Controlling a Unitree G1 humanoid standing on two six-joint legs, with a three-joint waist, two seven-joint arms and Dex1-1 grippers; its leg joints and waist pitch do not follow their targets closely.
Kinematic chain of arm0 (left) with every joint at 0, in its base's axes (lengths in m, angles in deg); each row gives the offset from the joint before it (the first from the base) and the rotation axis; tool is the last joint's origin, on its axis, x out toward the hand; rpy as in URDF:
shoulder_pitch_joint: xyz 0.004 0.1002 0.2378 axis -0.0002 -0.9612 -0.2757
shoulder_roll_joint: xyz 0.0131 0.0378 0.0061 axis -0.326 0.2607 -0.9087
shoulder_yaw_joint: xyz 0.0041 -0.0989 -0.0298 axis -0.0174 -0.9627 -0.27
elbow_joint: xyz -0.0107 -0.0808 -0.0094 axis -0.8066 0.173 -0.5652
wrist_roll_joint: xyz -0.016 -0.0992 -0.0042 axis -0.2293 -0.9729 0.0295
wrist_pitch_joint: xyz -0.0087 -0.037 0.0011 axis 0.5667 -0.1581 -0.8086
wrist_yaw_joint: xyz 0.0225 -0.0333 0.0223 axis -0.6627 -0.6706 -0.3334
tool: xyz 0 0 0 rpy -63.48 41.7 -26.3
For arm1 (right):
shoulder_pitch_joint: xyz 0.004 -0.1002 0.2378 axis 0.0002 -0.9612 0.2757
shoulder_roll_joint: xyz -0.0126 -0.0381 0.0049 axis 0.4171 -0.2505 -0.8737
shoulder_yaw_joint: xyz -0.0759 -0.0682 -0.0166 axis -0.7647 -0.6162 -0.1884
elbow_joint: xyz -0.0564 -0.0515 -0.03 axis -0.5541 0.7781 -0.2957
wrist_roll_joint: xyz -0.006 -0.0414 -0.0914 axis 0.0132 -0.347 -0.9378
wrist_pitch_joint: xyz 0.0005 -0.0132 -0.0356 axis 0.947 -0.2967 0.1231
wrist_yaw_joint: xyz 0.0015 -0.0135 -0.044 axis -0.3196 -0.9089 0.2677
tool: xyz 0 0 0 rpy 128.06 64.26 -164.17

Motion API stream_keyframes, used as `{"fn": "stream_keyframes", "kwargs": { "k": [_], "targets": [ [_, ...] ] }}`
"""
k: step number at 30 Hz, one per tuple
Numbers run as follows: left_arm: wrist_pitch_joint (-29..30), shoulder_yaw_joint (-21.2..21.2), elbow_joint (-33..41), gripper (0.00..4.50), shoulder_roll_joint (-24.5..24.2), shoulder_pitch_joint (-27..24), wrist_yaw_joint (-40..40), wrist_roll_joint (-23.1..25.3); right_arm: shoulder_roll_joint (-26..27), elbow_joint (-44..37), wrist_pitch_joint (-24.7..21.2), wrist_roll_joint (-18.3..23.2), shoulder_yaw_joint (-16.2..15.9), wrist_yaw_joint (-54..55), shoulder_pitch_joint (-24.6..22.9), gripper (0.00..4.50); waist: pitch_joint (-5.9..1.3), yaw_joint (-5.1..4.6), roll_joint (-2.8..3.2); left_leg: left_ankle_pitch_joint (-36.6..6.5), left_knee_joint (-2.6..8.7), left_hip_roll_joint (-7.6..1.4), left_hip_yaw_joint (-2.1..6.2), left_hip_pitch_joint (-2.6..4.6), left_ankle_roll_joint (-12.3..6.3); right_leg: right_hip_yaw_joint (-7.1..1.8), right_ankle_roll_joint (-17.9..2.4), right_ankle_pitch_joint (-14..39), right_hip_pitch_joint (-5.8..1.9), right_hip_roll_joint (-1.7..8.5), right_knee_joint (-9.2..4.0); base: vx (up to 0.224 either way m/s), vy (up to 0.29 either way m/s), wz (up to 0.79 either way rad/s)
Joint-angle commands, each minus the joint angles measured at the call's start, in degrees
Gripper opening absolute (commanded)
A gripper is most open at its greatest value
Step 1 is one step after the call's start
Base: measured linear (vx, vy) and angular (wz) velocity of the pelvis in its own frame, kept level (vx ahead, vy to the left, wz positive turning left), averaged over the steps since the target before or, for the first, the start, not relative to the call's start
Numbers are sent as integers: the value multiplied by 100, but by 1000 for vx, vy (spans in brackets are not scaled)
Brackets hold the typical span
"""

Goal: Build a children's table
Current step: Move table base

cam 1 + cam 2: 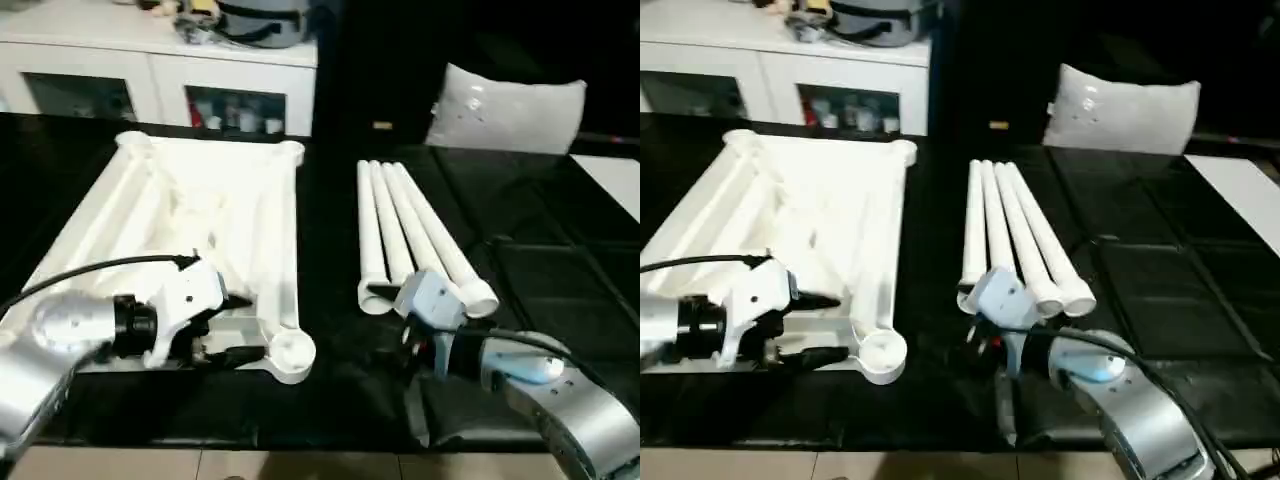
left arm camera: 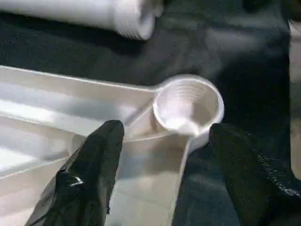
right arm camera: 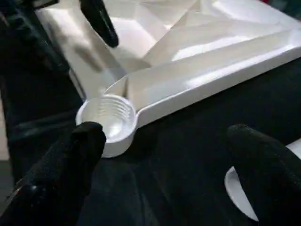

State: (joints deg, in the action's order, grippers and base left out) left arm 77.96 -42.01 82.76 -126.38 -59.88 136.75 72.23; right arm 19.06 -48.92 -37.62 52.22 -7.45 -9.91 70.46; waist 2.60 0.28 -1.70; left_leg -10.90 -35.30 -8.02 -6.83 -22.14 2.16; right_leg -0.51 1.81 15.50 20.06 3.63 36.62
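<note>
The children's table top [image 1: 200,215] lies upside down on the black surface at the left, ribs and round corner sockets facing up. Four white legs [image 1: 405,230] lie side by side to its right. My left gripper [image 1: 245,327] is open at the top's near edge. Its fingers [image 2: 99,160] straddle the rim just beside the near right socket [image 2: 188,106]. My right gripper [image 3: 167,134] is open and empty, low over the black surface between that socket [image 3: 107,117] and the legs' near ends [image 1: 430,295].
A white cabinet with glass doors [image 1: 150,80] stands behind the top. A grey-white pillow [image 1: 510,110] sits at the back right, and a white sheet [image 1: 615,185] lies at the far right. The surface's front edge [image 1: 300,445] runs close below both arms.
</note>
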Motion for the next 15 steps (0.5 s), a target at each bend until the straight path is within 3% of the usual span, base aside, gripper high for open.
{"fn": "stream_keyframes", "kwargs": {
  "k": [1,5,6,8,9,10,13,15],
  "targets": [
    [-128,199,-171,304,-111,144,275,173,-63,-13,11,-23,-52,-22,38,450,-180,16,84,-2757,641,-346,130,139,558,-157,-775,1906,93,376,-556,0,0,0],
    [-146,303,-317,282,-150,286,481,184,-70,-60,-53,-6,-68,-79,8,450,-210,28,74,-2481,626,-367,86,152,477,-157,-898,1452,97,360,-514,0,0,0],
    [-145,332,-350,266,-157,325,538,183,-90,-80,-72,-14,-86,-100,-3,450,-216,36,103,-2409,624,-363,70,157,455,-156,-926,1316,98,349,-510,0,0,0],
    [-157,389,-418,252,-161,386,654,230,-120,-109,-105,-23,-113,-133,-26,450,-242,53,104,-2131,610,-369,53,129,415,-149,-980,931,50,347,-469,0,0,0],
    [-168,413,-439,248,-150,390,680,264,-124,-126,-116,-22,-122,-131,-41,450,-270,62,102,-1729,592,-374,32,103,349,-133,-1043,353,9,330,-419,0,0,0],
    [-177,426,-454,236,-145,392,695,282,-123,-135,-126,-12,-125,-128,-48,450,-270,62,102,-1729,592,-374,32,103,349,-133,-1043,353,9,330,-419,72,-17,-7],
    [-199,483,-456,215,-165,324,762,356,-143,-184,-160,25,-166,-123,-73,450,-334,104,102,-638,480,-354,-51,86,120,-115,-1167,-1155,-58,299,-326,46,-14,-4],
    [-195,497,-443,208,-191,296,788,373,-146,-189,-164,27,-181,-134,-74,450,-316,126,77,-652,493,-359,-80,94,88,-116,-1172,-1121,-69,295,-339,0,0,0]
  ]
}}
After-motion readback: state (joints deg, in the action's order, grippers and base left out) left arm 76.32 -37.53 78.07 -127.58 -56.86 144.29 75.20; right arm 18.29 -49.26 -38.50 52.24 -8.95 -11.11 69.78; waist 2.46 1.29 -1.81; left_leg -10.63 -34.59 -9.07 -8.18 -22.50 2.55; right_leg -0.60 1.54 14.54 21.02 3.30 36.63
